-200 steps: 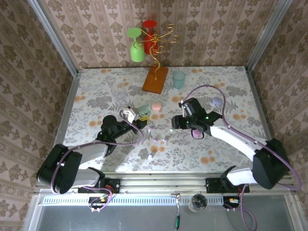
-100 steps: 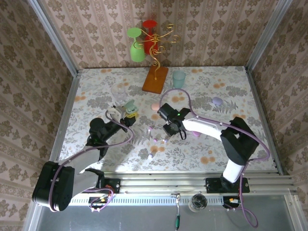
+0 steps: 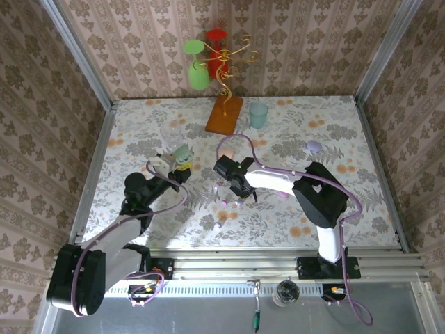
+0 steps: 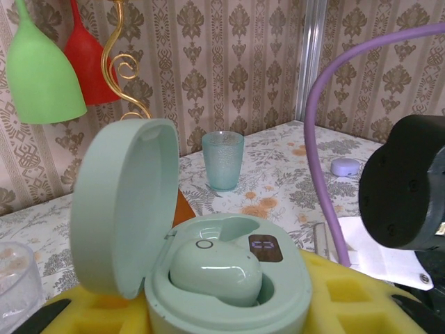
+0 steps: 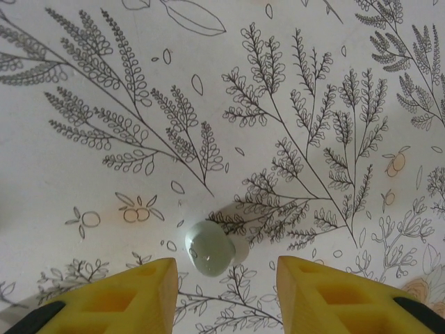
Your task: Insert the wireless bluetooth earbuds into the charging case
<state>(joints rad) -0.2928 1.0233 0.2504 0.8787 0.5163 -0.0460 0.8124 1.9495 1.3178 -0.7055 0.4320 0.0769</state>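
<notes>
Walls [image 3: 139,49] with brown damask wallpaper stand around a table [image 3: 348,132] with pale floral top; metal posts [image 3: 78,56] mark the back corners

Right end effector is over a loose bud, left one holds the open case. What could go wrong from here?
1. The tiny glossy pale-green earbud sits nearer one finger of the open right end effector. Closing could flick it away instead of gripping it.
2. The open mint-green pebble-shaped charging case in the left end effector already seats one green bud. Its free slot is open right behind that bud, so insertion may jam.
</notes>
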